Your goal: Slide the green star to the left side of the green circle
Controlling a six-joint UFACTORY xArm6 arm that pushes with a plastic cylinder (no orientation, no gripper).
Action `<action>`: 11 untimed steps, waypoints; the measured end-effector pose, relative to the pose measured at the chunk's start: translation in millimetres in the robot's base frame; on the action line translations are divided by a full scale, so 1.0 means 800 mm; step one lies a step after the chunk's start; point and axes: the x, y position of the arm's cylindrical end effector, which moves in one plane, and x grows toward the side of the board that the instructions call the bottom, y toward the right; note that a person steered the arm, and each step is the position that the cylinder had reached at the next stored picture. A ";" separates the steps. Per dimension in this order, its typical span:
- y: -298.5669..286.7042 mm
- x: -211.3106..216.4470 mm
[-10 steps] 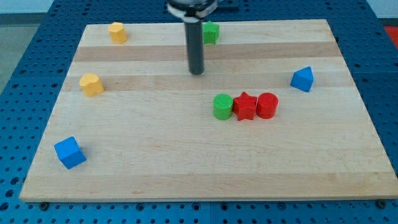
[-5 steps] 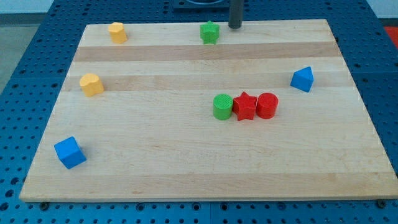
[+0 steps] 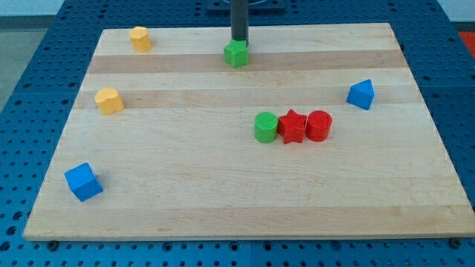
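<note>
The arm carries no gripper, only a straight dark rod that holds nothing; my tip (image 3: 239, 40) stands at the view's top of the pale wooden board (image 3: 223, 200), touching or just beside the small green star-shaped block (image 3: 236, 53) from the star's 12 o'clock side. The green star lies near the board's top edge, a little left of centre. The green round cylinder block (image 3: 266, 127) sits near the middle of the board, at about 5 o'clock from the star and well apart from it. Touching the green circle at its 3 o'clock is a red star-shaped block (image 3: 293, 126), and a red round cylinder block (image 3: 319, 125) presses against that star's 3 o'clock side, the three forming a row. A blue block with a sloped top (image 3: 361, 94) rests near the right edge. A yellow block (image 3: 139, 38) sits at the top left corner, another yellow block (image 3: 109, 100) lies at its 7 o'clock, and a blue cube (image 3: 82, 182) sits near the bottom left corner.
</note>
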 end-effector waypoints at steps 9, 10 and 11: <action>0.000 0.097; 0.000 0.125; -0.001 0.150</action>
